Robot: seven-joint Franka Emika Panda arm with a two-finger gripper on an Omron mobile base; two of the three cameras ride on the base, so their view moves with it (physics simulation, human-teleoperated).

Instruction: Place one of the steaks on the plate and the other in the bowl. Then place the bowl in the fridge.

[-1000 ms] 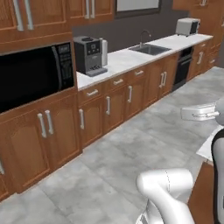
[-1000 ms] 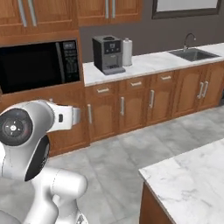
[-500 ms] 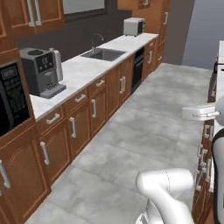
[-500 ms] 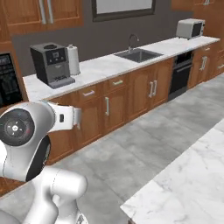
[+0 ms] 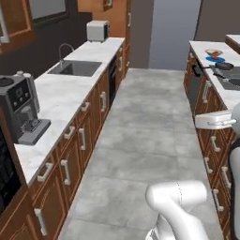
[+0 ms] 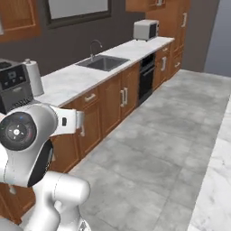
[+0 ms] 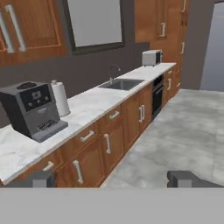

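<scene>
My gripper (image 7: 112,179) is open, its two dark fingertips (image 7: 40,179) wide apart with nothing between them, and it points at the left cabinet run. Far off on the right-hand counter (image 5: 206,47) lies the blue plate (image 5: 216,59), with the tan, brown-rimmed bowl (image 5: 213,52) just behind it. The steaks are too small to make out from here. A tall plain grey front (image 5: 176,33) closes the aisle's far end; I cannot tell whether it is the fridge.
The left counter (image 5: 70,91) carries a coffee machine (image 5: 21,110), a paper towel roll (image 7: 60,97), a sink (image 5: 75,68) and a toaster (image 5: 97,30). A dark frying pan (image 5: 224,66) sits on the right counter's stove. Grey tiled floor (image 5: 150,136) runs between the counters.
The whole picture has swung: the base has turned from facing the microwave and left cabinets to looking down the aisle. The gripper stays open.
</scene>
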